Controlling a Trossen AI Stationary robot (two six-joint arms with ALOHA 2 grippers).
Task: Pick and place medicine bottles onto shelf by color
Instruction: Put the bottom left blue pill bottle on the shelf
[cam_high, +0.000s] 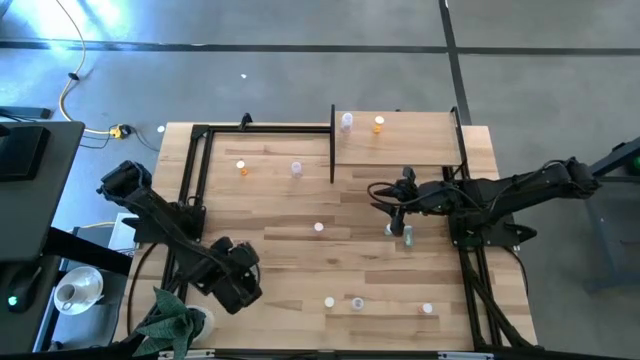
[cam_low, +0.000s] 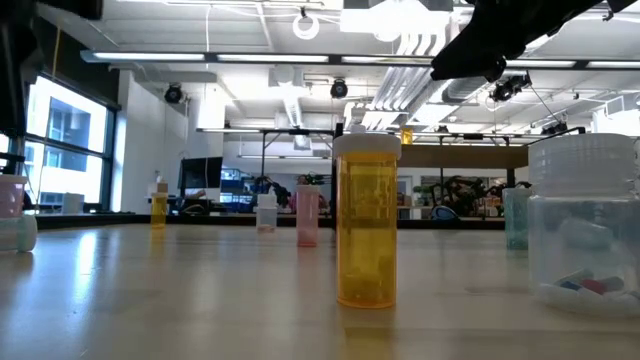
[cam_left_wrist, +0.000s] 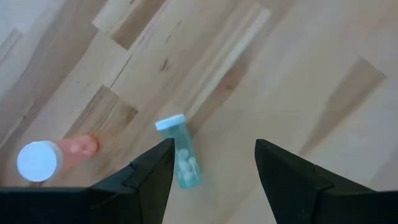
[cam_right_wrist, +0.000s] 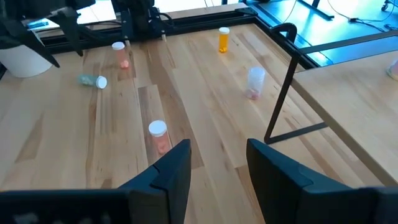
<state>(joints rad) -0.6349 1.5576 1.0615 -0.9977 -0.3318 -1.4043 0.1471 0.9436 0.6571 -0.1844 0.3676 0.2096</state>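
Left gripper (cam_left_wrist: 211, 168) moving open above a fallen green bottle (cam_left_wrist: 180, 152) at near-left. Mid-table, right gripper (cam_high: 385, 195) open, empty, between picks. Shelf (cam_high: 400, 140) holding two bottles. Next: descend on a loose bottle.

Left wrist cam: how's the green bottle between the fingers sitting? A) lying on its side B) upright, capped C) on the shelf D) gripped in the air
A: the green bottle lies on its side on the tabletop, ahead of the open left gripper.
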